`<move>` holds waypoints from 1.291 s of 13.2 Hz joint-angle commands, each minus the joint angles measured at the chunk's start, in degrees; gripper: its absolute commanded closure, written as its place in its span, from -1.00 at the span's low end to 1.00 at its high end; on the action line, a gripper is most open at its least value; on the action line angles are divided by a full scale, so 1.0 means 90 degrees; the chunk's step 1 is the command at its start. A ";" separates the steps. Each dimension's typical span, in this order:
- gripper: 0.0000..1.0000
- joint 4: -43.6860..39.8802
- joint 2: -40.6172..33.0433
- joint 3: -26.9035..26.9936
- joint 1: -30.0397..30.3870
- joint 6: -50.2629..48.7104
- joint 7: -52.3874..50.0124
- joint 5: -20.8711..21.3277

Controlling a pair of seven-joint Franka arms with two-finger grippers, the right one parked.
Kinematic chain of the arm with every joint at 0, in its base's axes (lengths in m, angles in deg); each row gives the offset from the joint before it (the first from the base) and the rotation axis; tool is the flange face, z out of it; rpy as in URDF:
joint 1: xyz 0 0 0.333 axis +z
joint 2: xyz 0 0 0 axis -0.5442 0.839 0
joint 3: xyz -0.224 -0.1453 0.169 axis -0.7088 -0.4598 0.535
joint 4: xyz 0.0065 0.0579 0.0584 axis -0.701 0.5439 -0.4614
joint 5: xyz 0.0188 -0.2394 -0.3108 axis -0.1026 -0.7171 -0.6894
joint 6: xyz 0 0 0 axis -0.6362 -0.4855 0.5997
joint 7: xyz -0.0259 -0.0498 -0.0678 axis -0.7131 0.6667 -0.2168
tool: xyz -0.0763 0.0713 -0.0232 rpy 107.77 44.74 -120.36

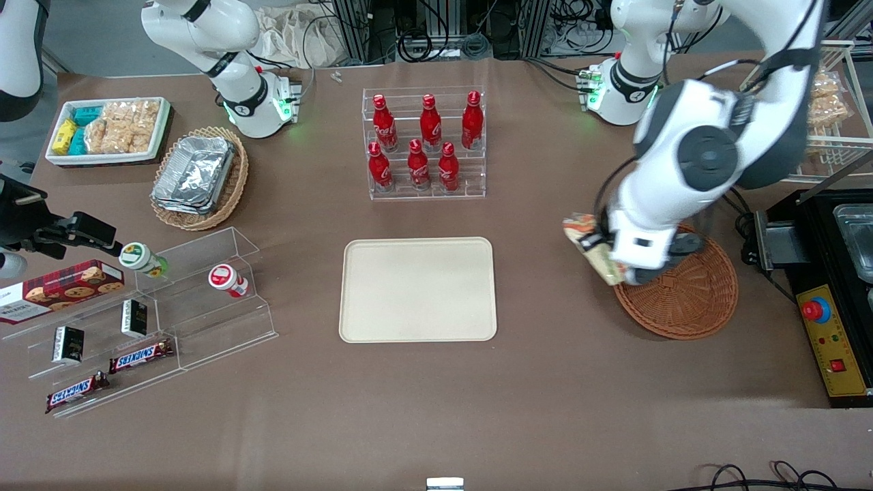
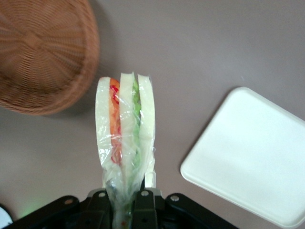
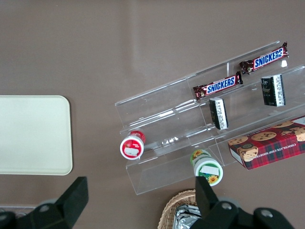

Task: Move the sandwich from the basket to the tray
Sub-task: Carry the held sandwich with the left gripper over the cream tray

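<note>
Brown surface point(image 1: 545, 395) lies under our jaws point(image 2: 127, 194), which squeeze the wrapped sandwich point(image 2: 125, 129); it sticks out past them, between the basket point(image 2: 43, 52) and tray point(image 2: 252, 157).

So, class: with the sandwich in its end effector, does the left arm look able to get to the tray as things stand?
Probably yes. The end effector, shut on the sandwich, is raised beside the basket, and only bare table lies between it and the tray, which has nothing on it.

the working arm's wrist covers part of the basket point(image 1: 689, 300) and most of the sandwich point(image 1: 592, 247), the gripper point(image 2: 127, 200) hides the sandwich's lower end, and the tray point(image 2: 248, 152) is cut off.
</note>
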 commanded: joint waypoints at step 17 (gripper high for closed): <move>-0.99 -0.0863 0.2894 -0.0041 -0.1926 0.2037 0.0990 0.1619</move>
